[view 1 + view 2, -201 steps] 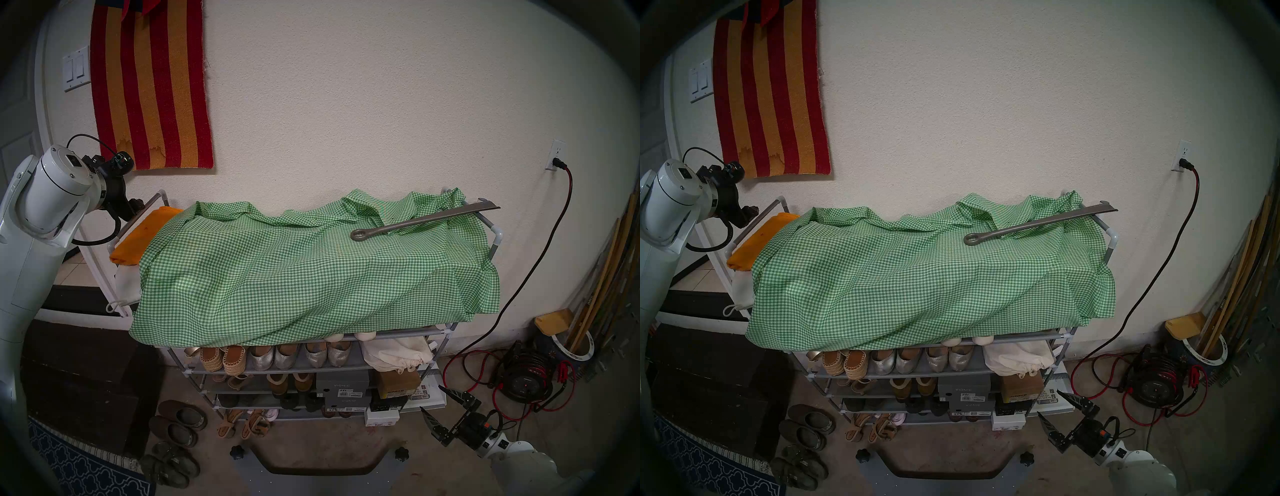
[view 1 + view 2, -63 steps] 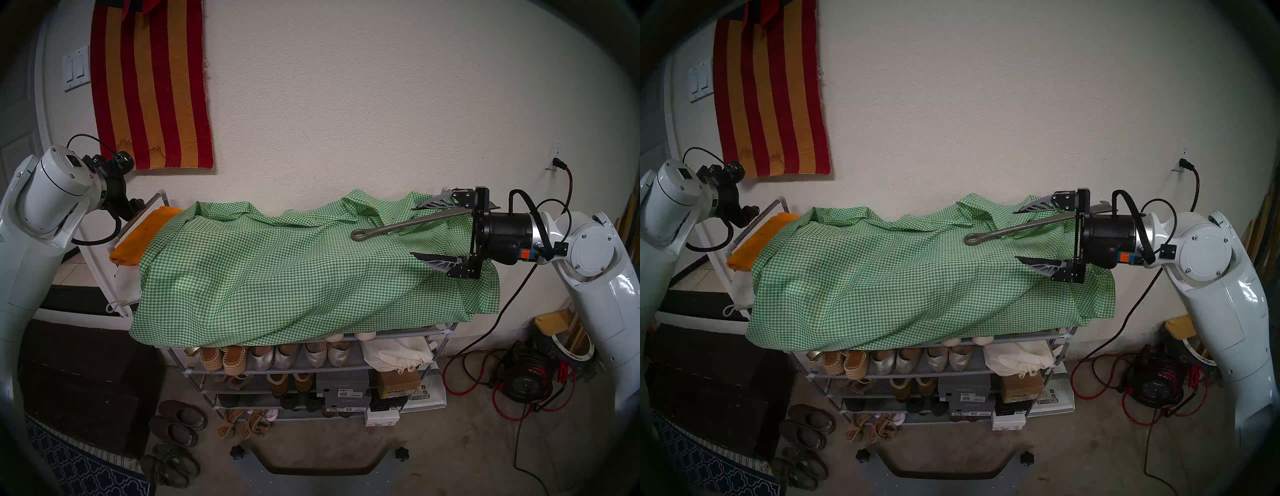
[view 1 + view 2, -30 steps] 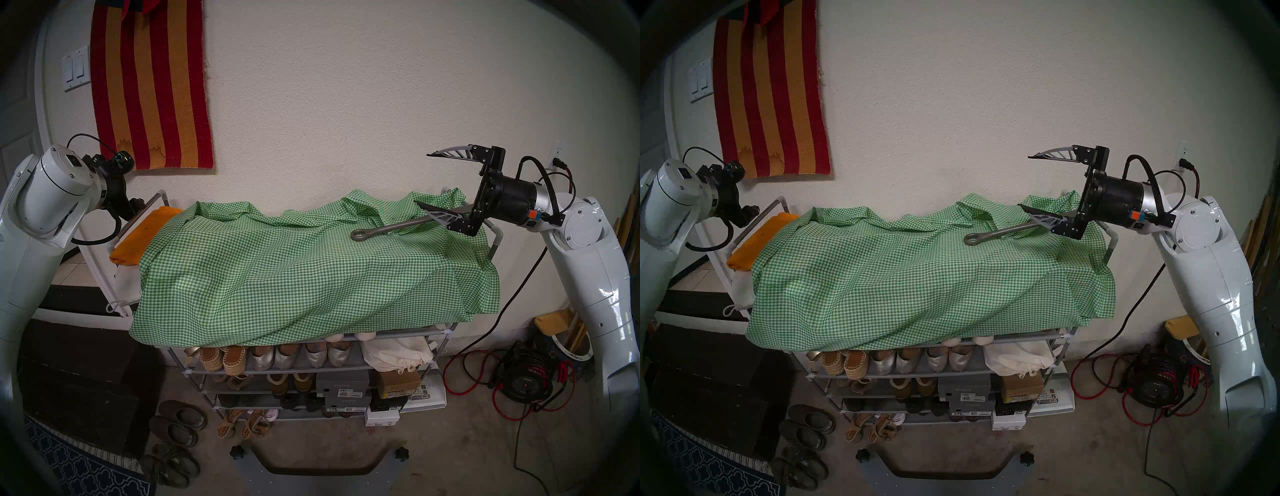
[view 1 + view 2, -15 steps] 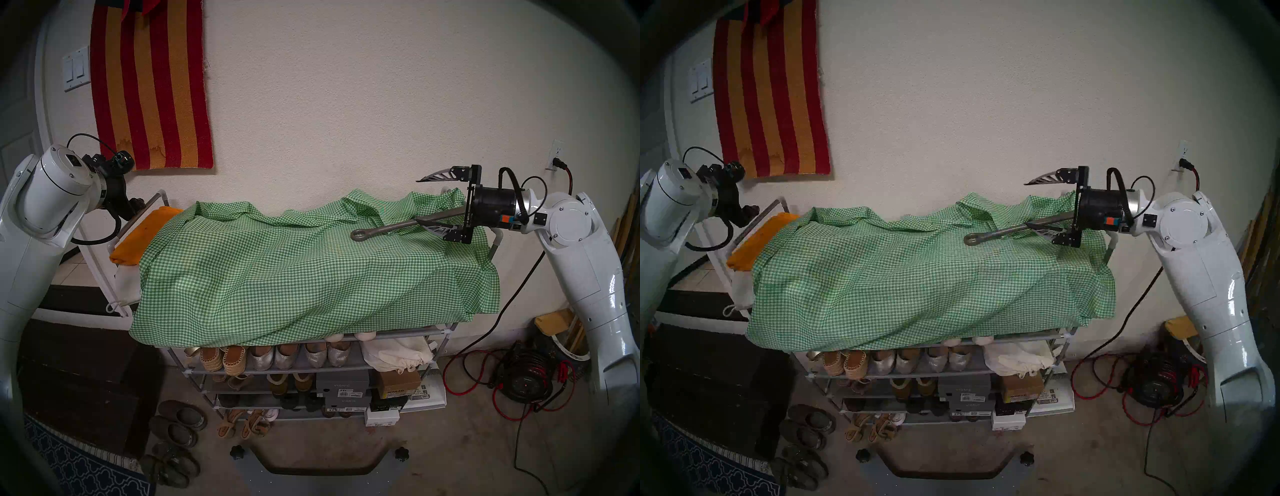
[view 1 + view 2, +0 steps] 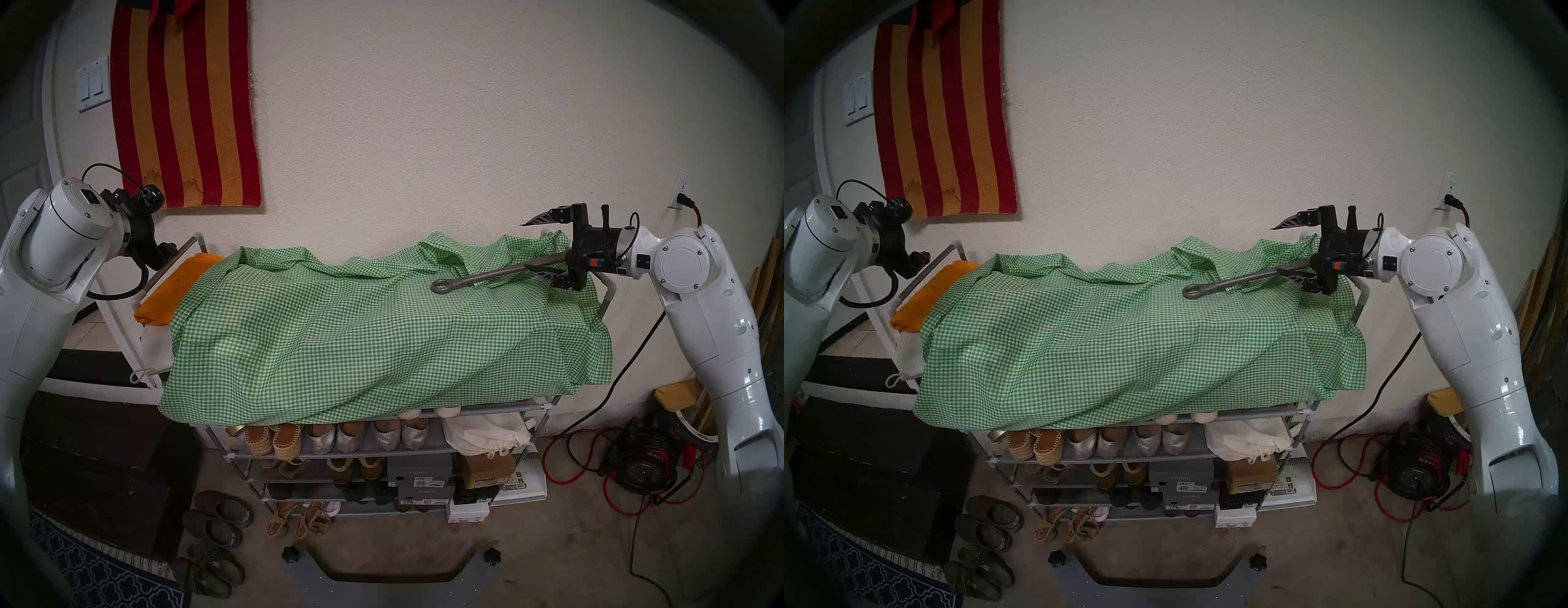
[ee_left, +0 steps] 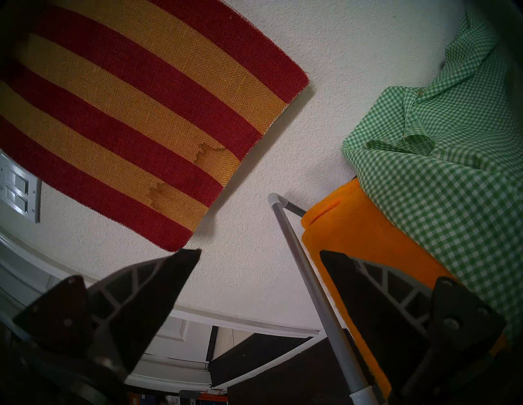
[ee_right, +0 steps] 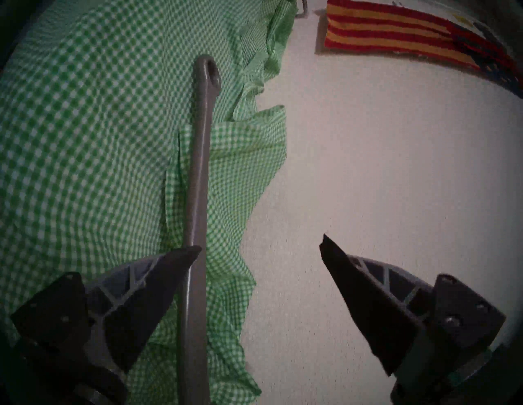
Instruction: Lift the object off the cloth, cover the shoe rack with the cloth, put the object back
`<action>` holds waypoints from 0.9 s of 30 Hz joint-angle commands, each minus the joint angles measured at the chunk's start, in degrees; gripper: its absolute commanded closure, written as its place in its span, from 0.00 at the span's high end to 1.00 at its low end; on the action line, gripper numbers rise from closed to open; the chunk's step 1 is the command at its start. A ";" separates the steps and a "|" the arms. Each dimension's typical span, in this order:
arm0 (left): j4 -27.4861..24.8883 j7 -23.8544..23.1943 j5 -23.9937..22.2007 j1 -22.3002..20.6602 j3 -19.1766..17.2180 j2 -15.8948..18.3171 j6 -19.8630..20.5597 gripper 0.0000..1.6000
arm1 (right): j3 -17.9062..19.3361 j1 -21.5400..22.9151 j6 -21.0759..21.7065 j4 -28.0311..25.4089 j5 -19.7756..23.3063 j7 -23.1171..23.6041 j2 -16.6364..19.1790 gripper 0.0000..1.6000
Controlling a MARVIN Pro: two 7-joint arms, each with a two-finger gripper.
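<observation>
Item: grey metal bar (image 5: 488,277), lying on the checked cloth (image 5: 360,335) atop the shoe rack (image 5: 500,411). Our right end effector (image 7: 260,249) straddles it, released; our left end effector (image 6: 260,254), released, holds nothing.

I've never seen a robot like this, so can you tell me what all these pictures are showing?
It's a robot with two white arms. Two pictures come from cameras on its head; two come from cameras on its wrists, so you see each hand's black fingers up close. In front stands a shoe rack with a green checked cloth lying over its top. A long grey metal bar rests on the cloth. The right gripper is open around the bar, not squeezing it yet. The left gripper is open too, holding nothing, beside an orange towel.
</observation>
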 commanded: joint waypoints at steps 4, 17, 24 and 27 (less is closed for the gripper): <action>0.10 -0.04 0.01 0.00 0.09 0.21 -0.05 1.00 | 0.00 1.28 1.11 -0.05 0.84 2.18 0.09 1.00; 0.10 0.12 -0.19 0.02 0.14 0.31 -0.05 1.00 | -0.57 1.31 1.95 0.42 2.51 6.92 0.69 1.00; 0.10 0.24 -0.33 0.04 0.15 0.37 -0.05 1.00 | -1.86 2.48 1.02 4.31 -3.23 1.79 -1.53 1.00; 0.10 0.27 -0.38 0.04 0.16 0.40 -0.05 1.00 | -2.29 2.90 0.80 5.40 -4.10 0.63 -2.34 1.00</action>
